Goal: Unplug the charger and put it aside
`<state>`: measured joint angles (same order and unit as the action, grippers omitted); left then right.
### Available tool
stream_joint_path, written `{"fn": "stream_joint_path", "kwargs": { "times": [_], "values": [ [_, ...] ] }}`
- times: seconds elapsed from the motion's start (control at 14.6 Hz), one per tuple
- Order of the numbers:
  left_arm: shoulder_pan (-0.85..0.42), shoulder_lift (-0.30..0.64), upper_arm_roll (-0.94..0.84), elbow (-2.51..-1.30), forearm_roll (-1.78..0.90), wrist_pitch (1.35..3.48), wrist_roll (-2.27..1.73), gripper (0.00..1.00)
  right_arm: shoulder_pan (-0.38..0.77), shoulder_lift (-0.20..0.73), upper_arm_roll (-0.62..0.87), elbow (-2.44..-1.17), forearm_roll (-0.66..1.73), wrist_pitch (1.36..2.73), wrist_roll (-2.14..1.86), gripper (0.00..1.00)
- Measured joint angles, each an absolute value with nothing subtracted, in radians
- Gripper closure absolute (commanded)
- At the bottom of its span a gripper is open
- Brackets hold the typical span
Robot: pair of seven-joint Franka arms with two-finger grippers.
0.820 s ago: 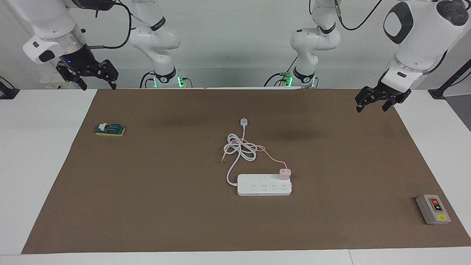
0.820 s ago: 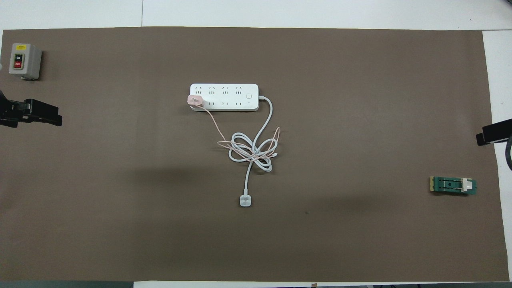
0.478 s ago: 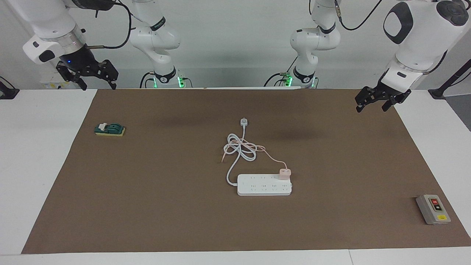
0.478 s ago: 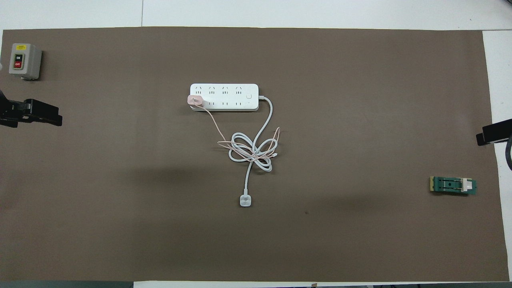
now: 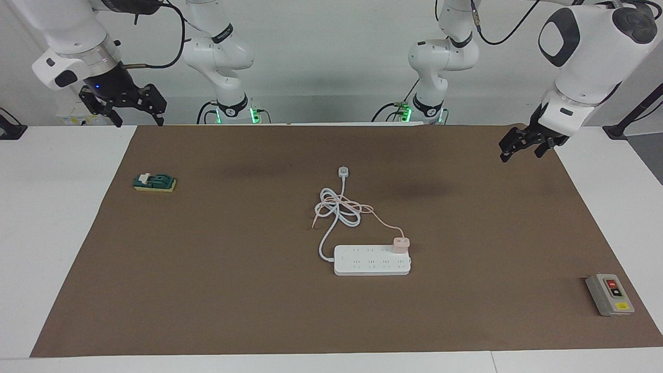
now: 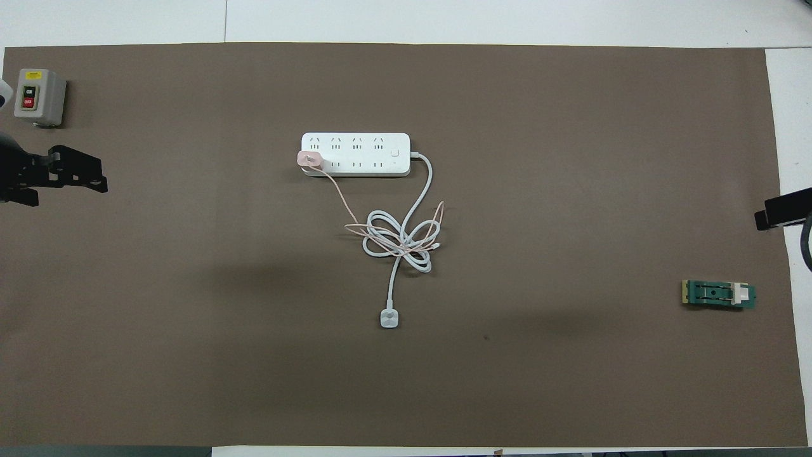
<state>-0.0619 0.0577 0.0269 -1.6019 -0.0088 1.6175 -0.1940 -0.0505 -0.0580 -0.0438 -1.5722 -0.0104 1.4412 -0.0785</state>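
The pale pink charger (image 5: 401, 243) (image 6: 309, 158) is plugged into the end socket of the white power strip (image 5: 362, 262) (image 6: 368, 143) in the middle of the brown mat. Its thin pink cable (image 5: 380, 221) (image 6: 337, 193) runs to a tangle with the strip's white cord, nearer to the robots. My left gripper (image 5: 520, 154) (image 6: 98, 178) hangs open and holds nothing, over the mat's edge at the left arm's end, well away from the charger. At the right arm's end my right gripper (image 5: 139, 122) is raised, open and holding nothing; only a black part of it (image 6: 782, 213) shows from overhead.
The strip's white plug (image 5: 343, 171) (image 6: 389, 318) lies on the mat nearer to the robots. A green knife switch (image 5: 154, 182) (image 6: 719, 294) sits at the right arm's end. A grey on/off button box (image 5: 610, 295) (image 6: 39, 96) stands farther from the robots at the left arm's end.
My left gripper has turned at the wrist and shifted slightly toward the middle of the mat. The right arm, the charger and the cords have not moved.
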Motion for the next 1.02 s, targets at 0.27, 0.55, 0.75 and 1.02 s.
{"fn": "stream_joint_path", "kwargs": {
  "times": [0.27,0.55,0.75,1.02],
  "values": [
    [-0.1,0.143,0.018,-1.525,-0.034,1.616,-0.494,0.0,-0.007,-0.042,-0.029,-1.601,-0.008,1.468,0.127,0.0],
    [-0.145,0.233,0.016,-1.456,-0.088,1.626,-0.877,0.0,0.071,0.01,-0.023,-1.66,0.085,1.571,0.395,0.0],
    [-0.199,0.305,0.015,-1.427,-0.107,1.681,-1.165,0.0,0.142,0.094,-0.022,-1.683,0.162,1.668,0.601,0.0],
    [-0.304,0.409,0.015,-1.422,-0.103,1.812,-1.541,0.0,0.223,0.223,-0.021,-1.684,0.313,1.817,0.869,0.0]
  ]
}}
